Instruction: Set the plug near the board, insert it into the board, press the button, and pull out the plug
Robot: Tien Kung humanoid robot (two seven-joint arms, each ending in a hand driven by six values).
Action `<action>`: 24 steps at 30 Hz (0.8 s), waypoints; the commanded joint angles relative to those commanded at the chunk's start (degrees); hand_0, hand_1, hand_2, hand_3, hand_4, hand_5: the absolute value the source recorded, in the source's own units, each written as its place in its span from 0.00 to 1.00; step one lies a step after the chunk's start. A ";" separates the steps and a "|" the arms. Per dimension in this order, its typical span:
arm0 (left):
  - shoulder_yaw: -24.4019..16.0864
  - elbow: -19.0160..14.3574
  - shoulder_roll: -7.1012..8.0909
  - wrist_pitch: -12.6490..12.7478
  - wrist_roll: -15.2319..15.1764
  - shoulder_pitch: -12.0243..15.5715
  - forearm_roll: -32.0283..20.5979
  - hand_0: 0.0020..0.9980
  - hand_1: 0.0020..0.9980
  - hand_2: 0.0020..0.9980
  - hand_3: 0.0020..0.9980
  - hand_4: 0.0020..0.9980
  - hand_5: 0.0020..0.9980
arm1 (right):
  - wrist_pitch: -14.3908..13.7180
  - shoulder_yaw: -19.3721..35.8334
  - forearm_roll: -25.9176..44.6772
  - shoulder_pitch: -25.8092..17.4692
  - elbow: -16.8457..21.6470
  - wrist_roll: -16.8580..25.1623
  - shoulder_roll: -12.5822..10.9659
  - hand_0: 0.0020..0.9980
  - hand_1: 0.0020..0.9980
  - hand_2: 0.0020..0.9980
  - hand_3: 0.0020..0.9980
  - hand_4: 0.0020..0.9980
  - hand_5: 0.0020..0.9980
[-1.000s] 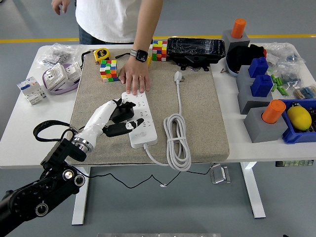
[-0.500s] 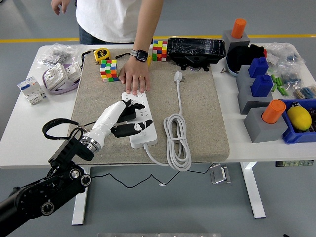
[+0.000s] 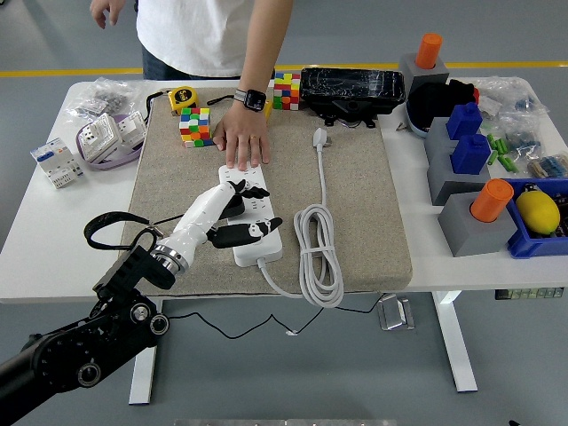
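The robot's left hand point(image 3: 224, 217) reaches in from the lower left and lies over the white power strip point(image 3: 252, 217) on the beige mat point(image 3: 364, 204). Its white fingers point(image 3: 232, 188) stretch across the strip from its left edge while the dark thumb lies across the strip lower down. A black shape sits between them — likely the plug, though whether the hand actually grips it I cannot tell from here. The right arm is nowhere to be seen.

At the strip's far end a person's hand point(image 3: 243, 142), with a watch on the wrist, presses flat on the mat, fingertips touching the strip's top edge as if steadying it. The strip's own white cable point(image 3: 318, 248) curls in a loose coil just to its right, and its white plug end point(image 3: 320, 138) lies farther back on the mat, well apart from the sockets.

Around the mat: two colourful puzzle cubes point(image 3: 196, 126) near the person's wrist, a yellow tape measure point(image 3: 182, 98), a black case point(image 3: 351, 88) at the back — and grey blocks topped with orange pegs point(image 3: 491, 201) at the right.
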 joint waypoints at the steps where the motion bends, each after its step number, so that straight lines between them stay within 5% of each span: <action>1: -0.22 -0.45 0.14 -0.06 0.02 0.09 -0.11 0.74 0.72 0.70 0.67 0.86 0.54 | -0.01 0.01 0.00 0.01 0.00 0.01 -0.01 0.61 0.64 0.64 0.55 0.95 0.49; 10: -1.67 -8.80 2.46 -2.19 2.41 1.93 -1.44 0.72 0.71 0.70 0.68 0.86 0.55 | 0.02 0.04 -0.18 -0.05 0.10 -0.01 -0.06 0.60 0.64 0.64 0.55 0.95 0.49; 11: -1.74 -10.19 2.75 -3.50 4.02 2.15 -1.37 0.34 0.46 0.53 0.67 0.86 0.52 | 0.03 0.02 -0.20 -0.07 0.10 -0.01 -0.08 0.60 0.64 0.64 0.55 0.95 0.49; 16: -1.58 -14.07 3.55 -9.82 11.44 2.62 1.17 0.34 0.46 0.53 0.67 0.86 0.52 | 0.03 -0.05 -0.30 -0.05 0.08 -0.05 -0.18 0.60 0.64 0.64 0.55 0.95 0.49; 17: -1.31 -14.72 3.64 -11.48 13.05 2.60 2.00 0.12 0.12 0.23 0.72 0.74 0.19 | 0.01 0.02 -0.28 -0.05 0.07 -0.04 -0.15 0.60 0.64 0.64 0.55 0.95 0.49; 22: -0.57 -16.01 3.72 -17.33 18.12 2.40 2.11 0.12 0.12 0.23 0.72 0.74 0.19 | 0.02 0.13 -0.33 -0.02 0.10 -0.05 -0.12 0.60 0.64 0.64 0.55 0.95 0.49; 23: -0.51 -16.13 3.69 -18.18 19.01 2.39 1.81 0.07 0.08 0.17 0.82 0.60 0.00 | 0.03 0.12 -0.33 -0.02 0.10 -0.04 -0.12 0.60 0.64 0.64 0.55 0.95 0.49; 24: -0.43 -16.27 3.67 -19.34 20.38 2.38 1.41 0.07 0.08 0.17 0.82 0.60 0.00 | 0.03 0.09 -0.33 -0.04 0.08 -0.04 -0.13 0.60 0.64 0.64 0.55 0.95 0.49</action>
